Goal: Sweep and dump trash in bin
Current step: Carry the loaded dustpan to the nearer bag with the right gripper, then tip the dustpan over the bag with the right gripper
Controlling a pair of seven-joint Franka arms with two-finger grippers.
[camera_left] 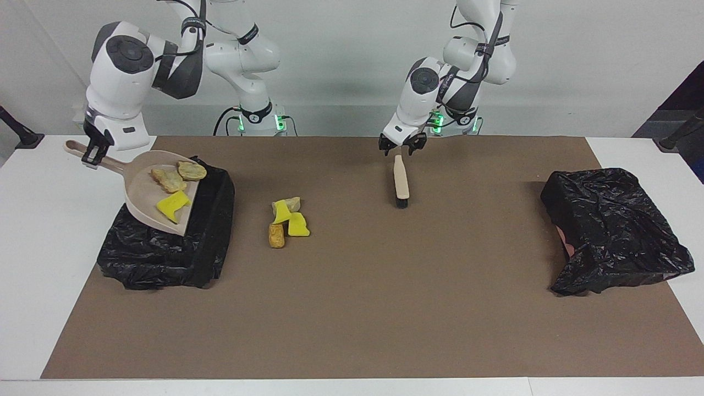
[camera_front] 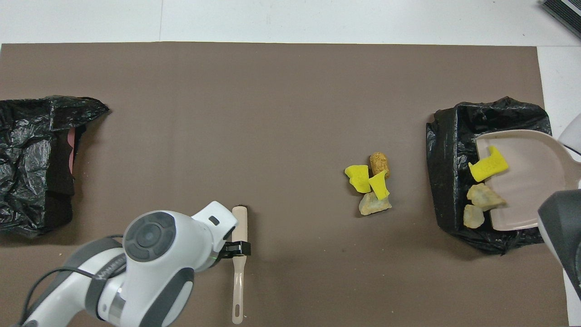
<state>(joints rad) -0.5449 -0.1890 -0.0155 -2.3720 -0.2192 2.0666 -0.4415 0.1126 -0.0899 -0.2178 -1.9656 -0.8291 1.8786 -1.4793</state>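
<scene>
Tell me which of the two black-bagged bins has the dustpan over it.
The bin at the right arm's end of the table; the dustpan tilts over it. The other bin has nothing above it.

white wall [camera_left: 341, 66], white table [camera_left: 49, 231], brown mat [camera_left: 385, 308]

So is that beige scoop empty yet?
Not empty. The dustpan is tipped over the black bin, with three scraps sliding at its lip.
</scene>
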